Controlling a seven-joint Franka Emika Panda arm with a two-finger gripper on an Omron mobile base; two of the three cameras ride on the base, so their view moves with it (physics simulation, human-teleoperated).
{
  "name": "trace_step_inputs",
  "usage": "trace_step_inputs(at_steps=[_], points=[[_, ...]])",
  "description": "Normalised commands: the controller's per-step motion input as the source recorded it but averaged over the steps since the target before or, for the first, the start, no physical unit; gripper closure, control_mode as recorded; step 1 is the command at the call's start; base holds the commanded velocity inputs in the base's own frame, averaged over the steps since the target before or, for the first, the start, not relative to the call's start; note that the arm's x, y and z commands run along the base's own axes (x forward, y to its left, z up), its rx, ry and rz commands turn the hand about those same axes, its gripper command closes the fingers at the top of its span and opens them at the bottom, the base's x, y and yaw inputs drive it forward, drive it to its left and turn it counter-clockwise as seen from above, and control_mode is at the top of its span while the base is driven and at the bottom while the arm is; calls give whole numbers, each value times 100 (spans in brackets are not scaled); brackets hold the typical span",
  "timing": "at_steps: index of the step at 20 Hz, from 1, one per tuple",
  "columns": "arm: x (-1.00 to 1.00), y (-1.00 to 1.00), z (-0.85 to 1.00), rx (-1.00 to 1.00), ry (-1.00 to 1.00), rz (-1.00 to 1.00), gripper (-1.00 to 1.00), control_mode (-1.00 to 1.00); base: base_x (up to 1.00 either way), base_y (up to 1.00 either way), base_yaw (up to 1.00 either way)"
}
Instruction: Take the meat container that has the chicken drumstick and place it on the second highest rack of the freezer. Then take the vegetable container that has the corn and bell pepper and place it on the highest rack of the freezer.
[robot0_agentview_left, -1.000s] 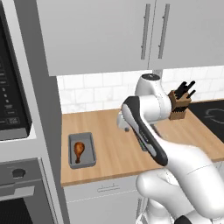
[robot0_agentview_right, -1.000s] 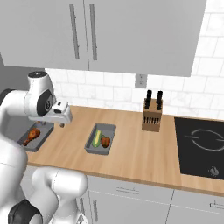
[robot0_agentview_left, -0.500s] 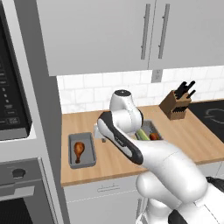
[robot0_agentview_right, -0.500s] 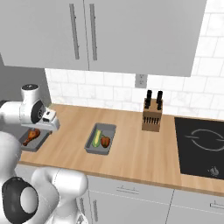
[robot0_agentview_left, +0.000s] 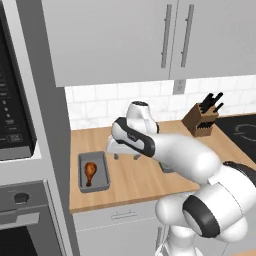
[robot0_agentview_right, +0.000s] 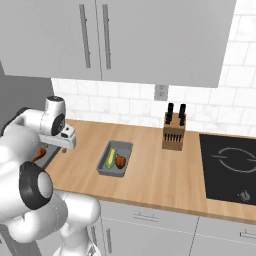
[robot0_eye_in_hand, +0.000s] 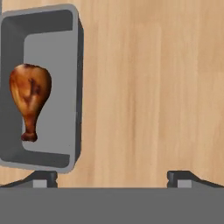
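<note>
On the light wooden table, the glossy brown chicken drumstick lies in a shallow grey rectangular tray at the left end. Well to its right, a second grey tray holds the long yellow-green corn cob with the small red-orange bell pepper beside it. Farther right, toward the wall, stands a brown wooden knife block.

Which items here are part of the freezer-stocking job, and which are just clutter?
Job:
- meat container
- chicken drumstick lying in it
- vegetable container
- corn and bell pepper inside it
- end effector, open, over bare counter beside the meat container

Lying about:
- knife block
- cooktop
- wall cabinets
- oven
</note>
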Motion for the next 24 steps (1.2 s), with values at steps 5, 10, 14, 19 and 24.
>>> trace_step_inputs(at_steps=[5, 10, 14, 19, 24], points=[[-10, 3, 23, -12, 5, 0, -100, -100, 0, 0, 0], [-8, 20, 8, -16, 5, 0, -100, -100, 0, 0, 0], [-3, 15, -28, -2, 5, 0, -100, -100, 0, 0, 0], [-7, 0, -8, 0, 4, 0, -100, -100, 0, 0, 0], [-41, 15, 0, 0, 0, 0, -100, -100, 0, 0, 0]])
